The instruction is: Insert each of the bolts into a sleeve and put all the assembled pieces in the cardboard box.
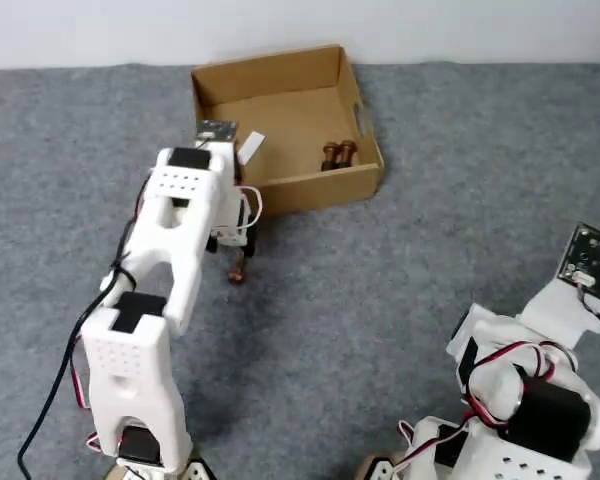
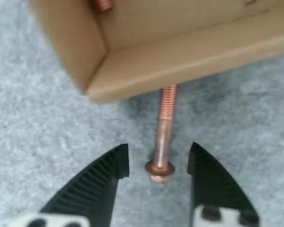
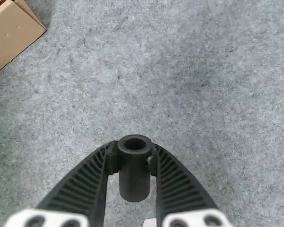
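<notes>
A copper bolt [image 2: 164, 135] lies on the grey carpet with its threaded end against the front wall of the cardboard box [image 2: 189, 52]. My left gripper [image 2: 158, 158] is open, one finger on each side of the bolt's head, not touching it. From above, the bolt [image 1: 238, 268] lies just under the left arm, near the front left corner of the box [image 1: 280, 188]. My right gripper [image 3: 132, 163] is shut on a black sleeve [image 3: 134, 172], held upright above the carpet with its bore facing up. Three copper pieces [image 1: 338, 153] rest inside the box.
The right arm [image 1: 525, 400] sits folded at the near right of the table, far from the box. A box corner [image 3: 9, 33] shows at the edge of the right wrist view. Open carpet [image 1: 400, 300] lies between the two arms.
</notes>
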### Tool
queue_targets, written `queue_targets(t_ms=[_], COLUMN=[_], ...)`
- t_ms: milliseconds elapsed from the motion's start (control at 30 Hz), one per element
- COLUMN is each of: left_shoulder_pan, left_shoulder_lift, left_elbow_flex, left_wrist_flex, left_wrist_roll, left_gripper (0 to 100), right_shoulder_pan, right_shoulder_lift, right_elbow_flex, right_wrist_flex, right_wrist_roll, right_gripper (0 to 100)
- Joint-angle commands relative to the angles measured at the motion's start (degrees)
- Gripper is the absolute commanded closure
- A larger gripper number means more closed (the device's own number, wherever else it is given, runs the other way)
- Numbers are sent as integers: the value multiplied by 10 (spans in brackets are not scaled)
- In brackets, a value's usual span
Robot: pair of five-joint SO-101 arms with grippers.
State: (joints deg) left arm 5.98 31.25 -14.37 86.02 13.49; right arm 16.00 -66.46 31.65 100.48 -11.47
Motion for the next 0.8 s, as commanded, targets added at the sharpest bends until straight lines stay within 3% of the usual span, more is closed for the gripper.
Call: queue_targets(t_ms=[0,233,400,633,767], left_shoulder_pan=[7,4,8,33,48], left_shoulder_lift=[5,71,90,90,58], left_elbow_flex=[-44,-44,-48,-130,-124], left_wrist_flex=[10,27,33,147,145], left_wrist_roll=[6,10,71,200,286], left_gripper=[790,800,1000,995,995], right_shoulder_pan=[5,5,5,5,5], right_shoulder_lift=[0,0,0,0,1], right_elbow_flex=[-5,-5,-5,-5,-5], right_wrist_flex=[-2,-2,-1,-1,-1], right_wrist_roll=[-4,-4,-4,-4,-4], right_gripper=[991,991,991,991,991])
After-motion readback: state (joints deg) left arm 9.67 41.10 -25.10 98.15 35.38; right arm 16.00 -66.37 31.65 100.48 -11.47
